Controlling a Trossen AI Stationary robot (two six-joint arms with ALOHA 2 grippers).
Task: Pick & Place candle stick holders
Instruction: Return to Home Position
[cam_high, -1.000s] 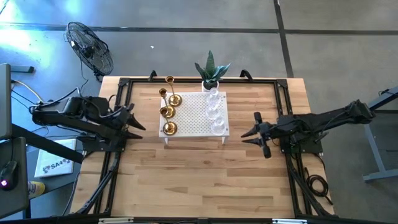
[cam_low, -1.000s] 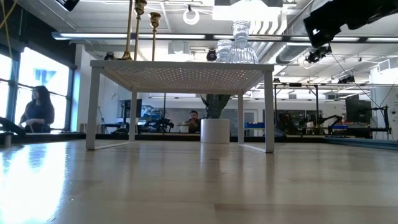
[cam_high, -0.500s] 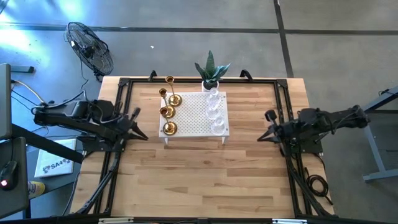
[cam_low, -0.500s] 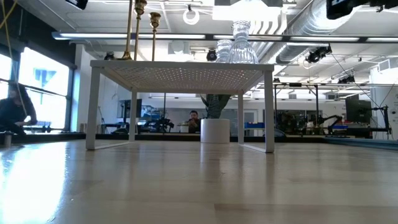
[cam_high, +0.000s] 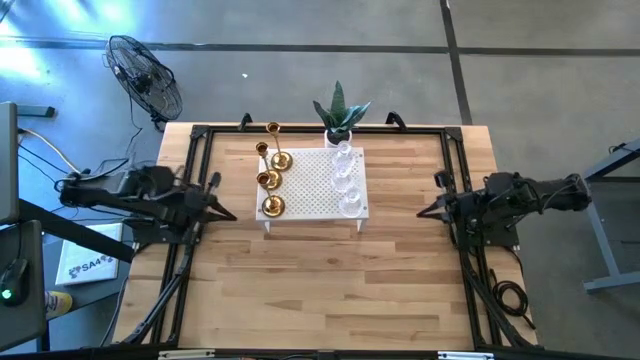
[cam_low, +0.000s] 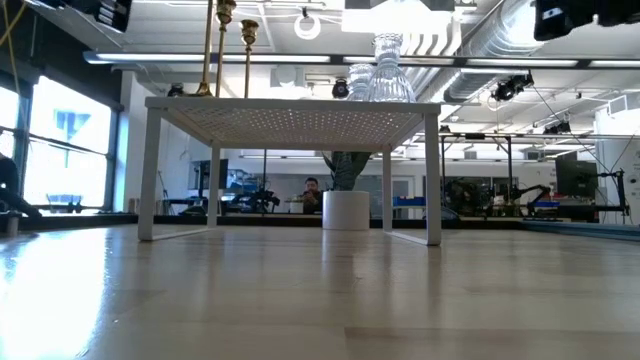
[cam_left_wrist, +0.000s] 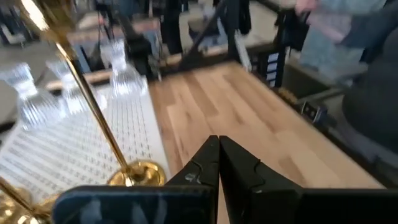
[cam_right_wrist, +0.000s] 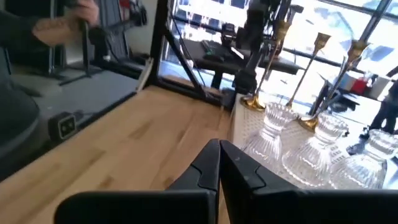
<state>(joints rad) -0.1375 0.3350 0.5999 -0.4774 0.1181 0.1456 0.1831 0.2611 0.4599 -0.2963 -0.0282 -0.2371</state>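
On the white shelf (cam_high: 312, 188), gold candle stick holders (cam_high: 271, 180) line the left edge and glass holders (cam_high: 346, 180) the right. Left tool (cam_left_wrist: 217, 139) and right tool (cam_right_wrist: 219, 144), both pressed together and empty, flank the shelf above the desk (cam_high: 320, 290). I'd draw them straight back, away from it.

The high view looks straight down on the whole table (cam_high: 330, 290); the low view sits at tabletop level, facing the white shelf (cam_low: 290, 108). Both wrist views look at that shelf closely — from opposite sides
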